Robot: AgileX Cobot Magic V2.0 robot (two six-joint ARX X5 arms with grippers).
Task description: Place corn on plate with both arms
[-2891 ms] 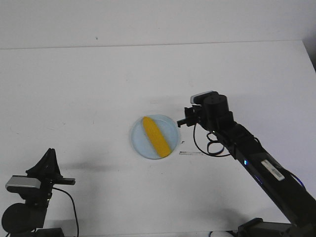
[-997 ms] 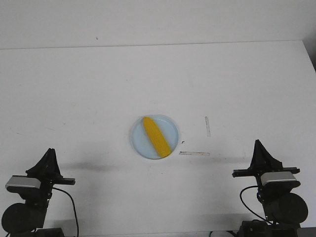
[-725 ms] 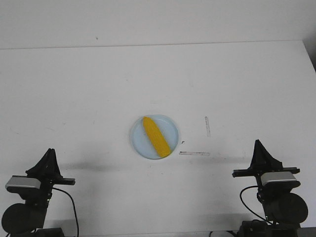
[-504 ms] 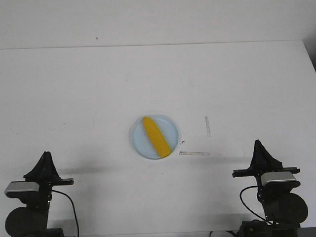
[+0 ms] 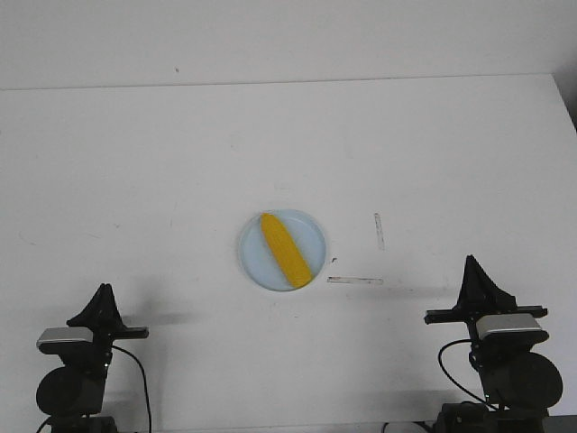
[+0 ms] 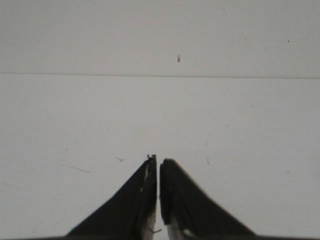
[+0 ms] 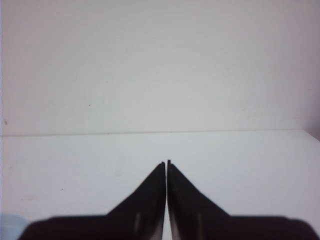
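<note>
The yellow corn (image 5: 284, 249) lies diagonally on the pale-blue plate (image 5: 311, 232) at the middle of the white table. My left gripper (image 5: 105, 290) is folded back at the near left edge, shut and empty, far from the plate. My right gripper (image 5: 471, 262) is folded back at the near right edge, shut and empty. In the left wrist view the gripper (image 6: 159, 160) has its jaws together over bare table. In the right wrist view the gripper (image 7: 166, 162) is shut too. A sliver of the plate (image 7: 7, 222) shows at that view's edge.
Two short strips of clear tape (image 5: 355, 280) (image 5: 379, 231) lie flat on the table right of the plate. A small dark speck (image 5: 334, 260) sits beside the plate. The table's far edge (image 5: 270, 83) meets a white wall.
The right arm drew back from beside the plate to the near right edge and has stayed still since. In the last half second the left arm has shifted to the right and lower.
</note>
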